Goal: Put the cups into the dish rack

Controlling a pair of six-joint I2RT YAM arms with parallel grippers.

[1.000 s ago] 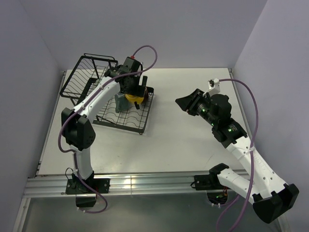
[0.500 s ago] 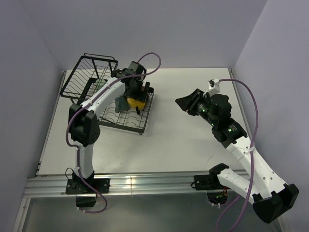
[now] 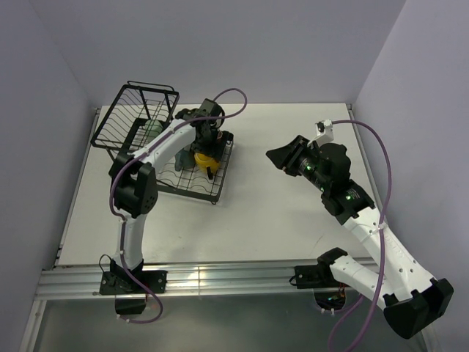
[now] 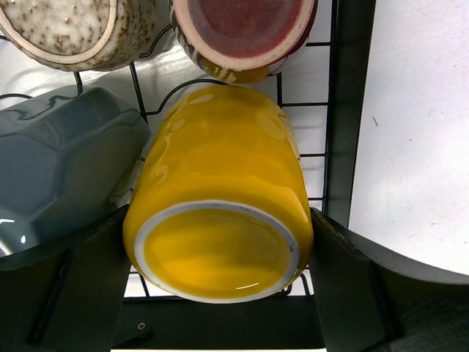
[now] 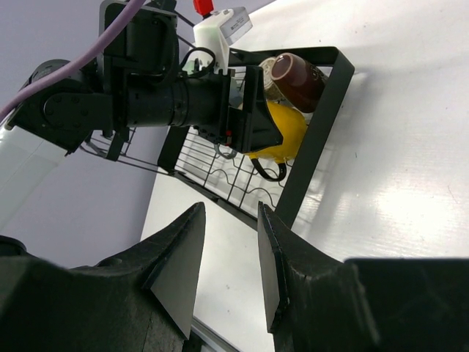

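Note:
The yellow mug (image 4: 220, 183) lies on its side on the dish rack's (image 3: 139, 110) flat tray, base toward the left wrist camera, handle down toward the wires. My left gripper (image 4: 220, 224) is shut on it, one finger against each side. The pale green tumbler (image 4: 58, 161) lies just left of the mug. The beige speckled cup (image 4: 66, 29) and the dark brown mug (image 4: 242, 37) lie beyond, bases toward the camera. My right gripper (image 5: 231, 242) hangs open and empty over the table, pointing at the rack from the right.
The rack's black frame bar (image 4: 344, 110) runs just right of the yellow mug, with bare white table beyond it. The taller wire basket stands at the back left by the wall. My left arm (image 3: 157, 143) stretches over the tray.
My left arm has swung its elbow slightly rightward and lowered its wrist over the tray, and the yellow mug has shifted slightly toward the near edge with it. The right arm has not moved.

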